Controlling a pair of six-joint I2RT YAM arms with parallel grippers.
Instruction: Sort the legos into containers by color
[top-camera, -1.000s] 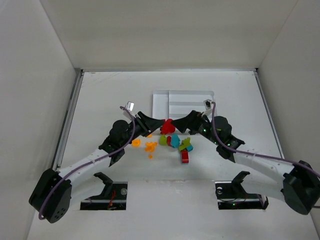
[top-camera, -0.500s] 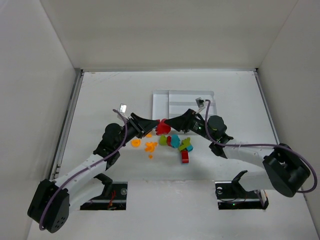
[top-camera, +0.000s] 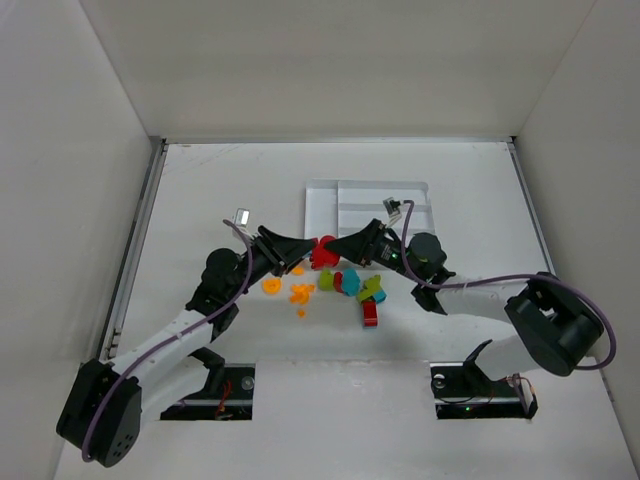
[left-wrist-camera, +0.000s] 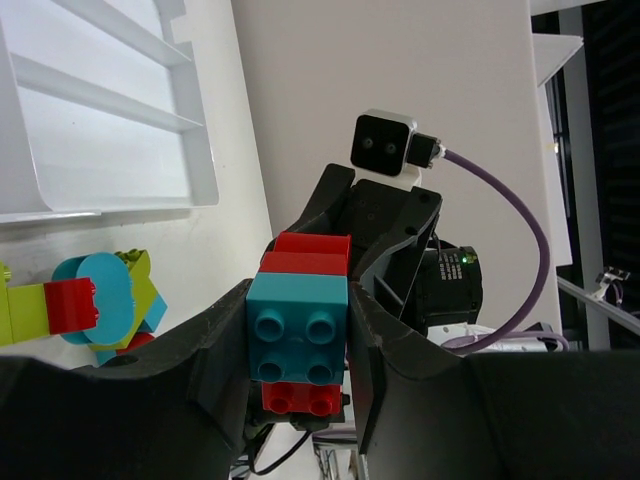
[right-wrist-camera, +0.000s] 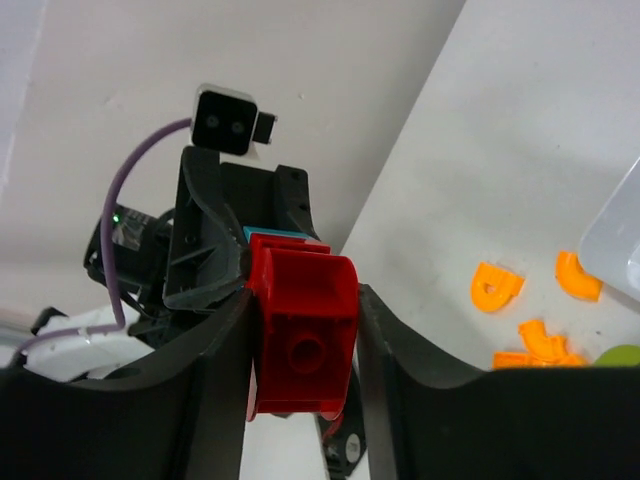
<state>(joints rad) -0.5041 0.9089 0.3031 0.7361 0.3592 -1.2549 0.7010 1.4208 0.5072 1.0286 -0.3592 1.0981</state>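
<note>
Both arms have shifted left before the tray (top-camera: 320, 203); my left gripper (top-camera: 303, 256) clamps the teal brick (left-wrist-camera: 297, 330), right gripper (top-camera: 343, 250) the attached red brick (right-wrist-camera: 302, 330), stack (top-camera: 322, 254) spanning between them.

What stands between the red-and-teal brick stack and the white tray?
Nothing visible does. The brick stack, clamped by the left gripper and the right gripper, hangs just before the white tray. The loose legos lie on the side away from the tray.
</note>
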